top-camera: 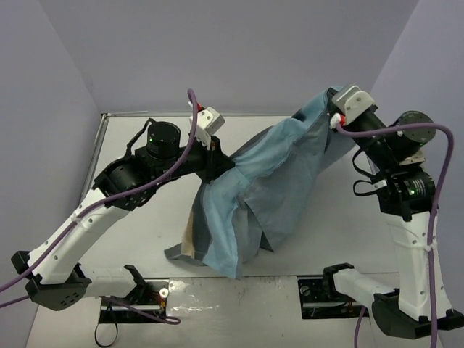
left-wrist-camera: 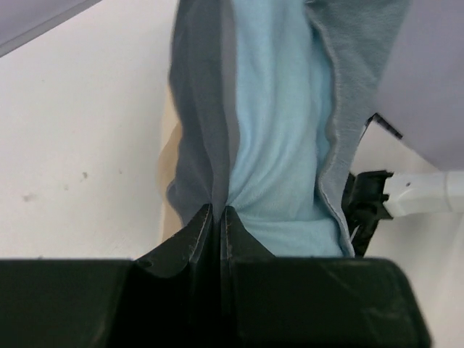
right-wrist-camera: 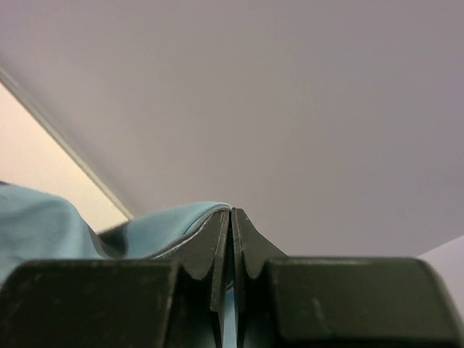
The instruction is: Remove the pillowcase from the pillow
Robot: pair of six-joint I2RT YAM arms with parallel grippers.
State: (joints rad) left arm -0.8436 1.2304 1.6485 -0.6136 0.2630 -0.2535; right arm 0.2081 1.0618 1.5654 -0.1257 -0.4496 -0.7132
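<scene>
The pillowcase [top-camera: 275, 181] hangs stretched between both grippers above the white table, mostly its plain grey-blue side showing. Its lower end bunches on the table near the front. My left gripper [top-camera: 217, 163] is shut on a fold of the pillowcase [left-wrist-camera: 268, 130] at its left edge. My right gripper [top-camera: 330, 98] is raised at the back right and is shut on the cloth's top edge [right-wrist-camera: 145, 228]. A cream and tan strip [top-camera: 190, 235] shows at the lower left of the cloth; I cannot tell whether it is pillow or a stripe. The pillow is otherwise hidden.
The white table [top-camera: 138, 225] is walled by lilac panels at the back and sides. The arm bases and black mounts [top-camera: 145, 293] stand along the near edge. The right arm's white link [left-wrist-camera: 420, 192] shows beyond the cloth in the left wrist view.
</scene>
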